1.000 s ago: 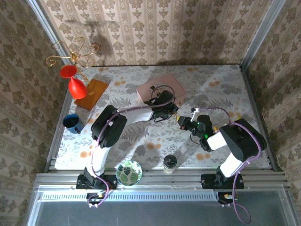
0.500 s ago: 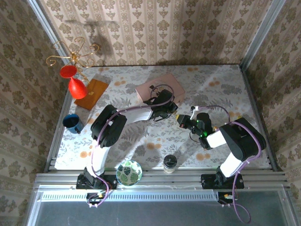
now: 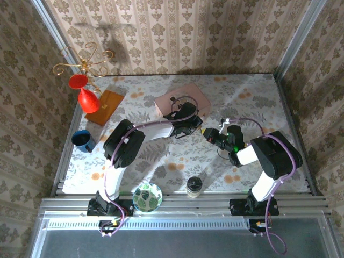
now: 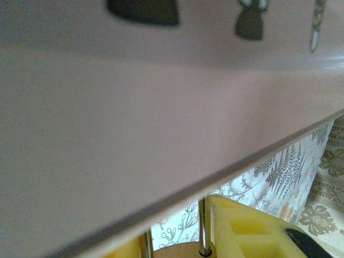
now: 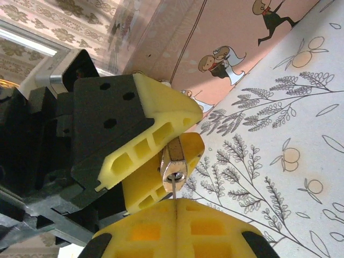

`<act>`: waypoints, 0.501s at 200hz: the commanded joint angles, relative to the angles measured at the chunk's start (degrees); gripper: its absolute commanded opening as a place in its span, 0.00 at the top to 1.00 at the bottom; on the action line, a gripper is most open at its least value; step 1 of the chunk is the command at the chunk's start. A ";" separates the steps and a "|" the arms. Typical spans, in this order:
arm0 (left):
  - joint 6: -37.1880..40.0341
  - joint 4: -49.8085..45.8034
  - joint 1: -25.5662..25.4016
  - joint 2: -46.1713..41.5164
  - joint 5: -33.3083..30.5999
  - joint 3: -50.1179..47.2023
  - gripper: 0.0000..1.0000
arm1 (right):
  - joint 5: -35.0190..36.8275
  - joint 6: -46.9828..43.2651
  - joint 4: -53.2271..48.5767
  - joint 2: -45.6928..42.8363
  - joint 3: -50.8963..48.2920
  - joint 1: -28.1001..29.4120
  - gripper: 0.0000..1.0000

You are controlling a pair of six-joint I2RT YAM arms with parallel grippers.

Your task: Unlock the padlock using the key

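Key brought to padlock, both hands engaged.
Our right hand [image 5: 176, 209], clamped tight on the key [image 5: 174, 189], has closed in on our left hand [image 3: 199, 129], which grips the padlock [image 5: 173, 161] just ahead; the key tip meets the lock, so we judge insertion and turning come next.

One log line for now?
left gripper: holds padlock | right gripper: holds key | key: tip at keyhole | unlocked: cannot tell

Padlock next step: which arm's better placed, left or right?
Right. The right gripper is shut on the key, whose blade sits at the keyhole of the padlock, so it can likely turn it. The left gripper clamps the padlock, serving best as the steady hold.
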 commanded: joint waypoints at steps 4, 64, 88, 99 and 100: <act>-0.94 2.35 -1.41 -1.05 4.77 -0.15 1.00 | 1.34 3.62 2.87 0.95 2.59 -1.57 1.00; -1.12 2.54 -1.43 -1.22 4.77 -0.31 1.00 | -1.16 6.41 1.32 2.09 4.06 -2.73 1.00; -1.28 2.72 -1.36 -1.16 4.60 0.07 1.00 | -1.18 5.92 2.38 2.53 3.54 -2.56 1.00; -1.29 2.59 -1.35 -1.13 4.51 0.37 1.00 | -0.72 5.67 2.47 2.46 3.28 -2.17 1.00; -1.26 2.60 -1.34 -1.09 4.51 0.42 1.00 | -0.68 5.66 2.47 2.45 3.28 -2.18 1.00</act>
